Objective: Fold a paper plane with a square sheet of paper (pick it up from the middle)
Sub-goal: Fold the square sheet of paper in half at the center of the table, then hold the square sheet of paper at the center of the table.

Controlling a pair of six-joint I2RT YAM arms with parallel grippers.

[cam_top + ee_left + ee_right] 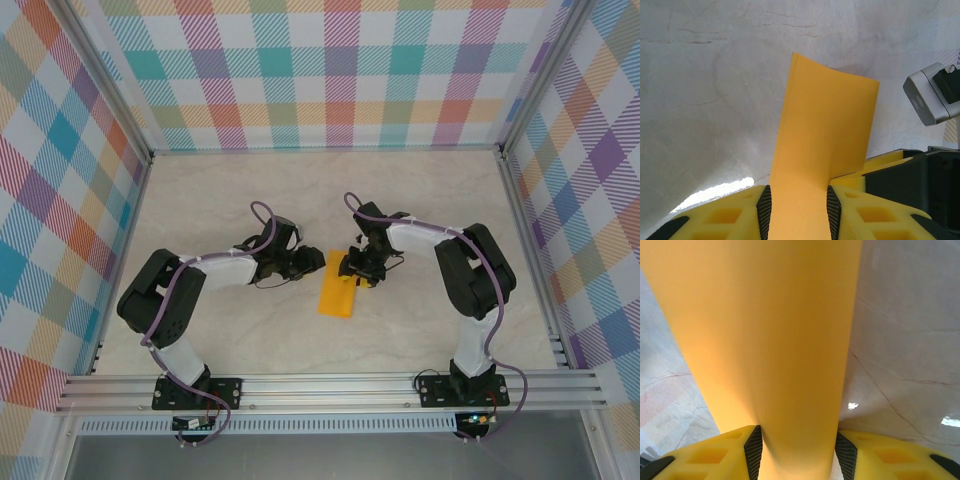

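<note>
Orange-yellow and thin, the square sheet of paper [337, 292] is just below the centre of the top view, between the two arms. From above it looks like a narrow strip, so it is bowed or already folded over; which of the two I cannot tell.

The left end effector [308, 266] meets the upper end of the sheet from the left, and the right end effector [357, 272] from the right. In each wrist view the jaws stand rather narrow. The paper shows in the gap between them, but whether either is shut on the sheet, and how firm any grip is, I cannot say.

Several things could go wrong here, in my judgement. The two end effectors are very near each other on the same end of the sheet. If they move apart or twist unequally while holding it, the thin paper may tear or take a crooked crease. Too much squeeze would crumple it. A loose grip would let it slide out, and the fold would be lost. The fingers might also bump one another.

The surface [430, 200] is pale with a marble pattern and fine veins, a little glossy. Around it stand walls [320, 70] with pastel checks, held by metal profiles [330, 385].
</note>
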